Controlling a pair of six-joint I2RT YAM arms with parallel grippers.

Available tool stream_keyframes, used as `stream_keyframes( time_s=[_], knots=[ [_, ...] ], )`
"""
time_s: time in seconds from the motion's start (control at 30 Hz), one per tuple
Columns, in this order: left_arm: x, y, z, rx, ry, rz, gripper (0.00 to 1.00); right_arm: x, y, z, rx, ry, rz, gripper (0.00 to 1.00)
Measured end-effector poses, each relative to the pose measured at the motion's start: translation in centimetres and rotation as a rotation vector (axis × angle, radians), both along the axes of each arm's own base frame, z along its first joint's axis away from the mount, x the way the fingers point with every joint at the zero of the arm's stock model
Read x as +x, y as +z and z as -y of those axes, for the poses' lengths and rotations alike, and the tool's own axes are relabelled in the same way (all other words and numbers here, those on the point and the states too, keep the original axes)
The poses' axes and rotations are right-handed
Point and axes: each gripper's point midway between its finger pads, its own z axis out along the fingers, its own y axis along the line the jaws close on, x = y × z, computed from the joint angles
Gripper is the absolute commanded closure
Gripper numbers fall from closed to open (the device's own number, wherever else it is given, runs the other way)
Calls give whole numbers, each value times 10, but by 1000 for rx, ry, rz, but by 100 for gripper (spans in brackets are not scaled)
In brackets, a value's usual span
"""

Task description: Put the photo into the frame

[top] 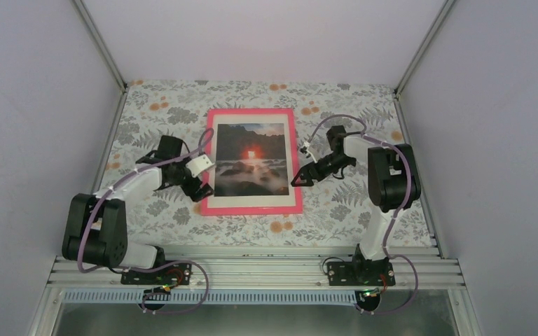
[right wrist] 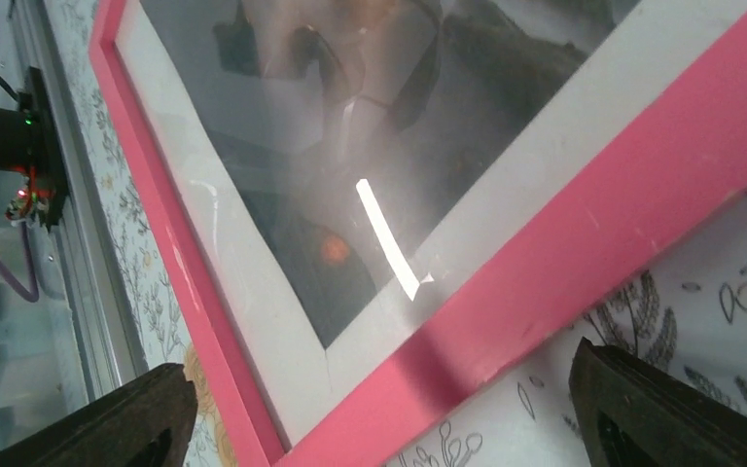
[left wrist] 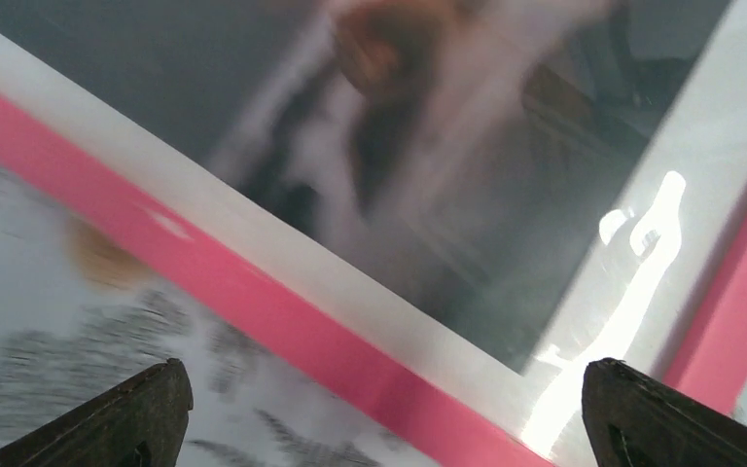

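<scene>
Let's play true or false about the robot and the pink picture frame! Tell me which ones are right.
1. The photo sits inside the pink frame. True.
2. The frame stands up against the back wall. False: it lies flat on the flowery table.
3. The left gripper is open and holds nothing. True.
4. The right gripper is squeezing the photo. False: it is open, beside the frame's right edge.
</scene>
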Motion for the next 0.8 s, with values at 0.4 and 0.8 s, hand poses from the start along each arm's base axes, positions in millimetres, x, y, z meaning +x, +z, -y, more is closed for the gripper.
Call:
stream_keyframes(
  time_s=[0.4,0.8],
  knots=[
    [117,178,-51,-80,276,331,0,58,101,32,-8,-131,243,0],
    [140,169,-143,-112,616,283,0,65,154,99,43,-404,382,0]
  ],
)
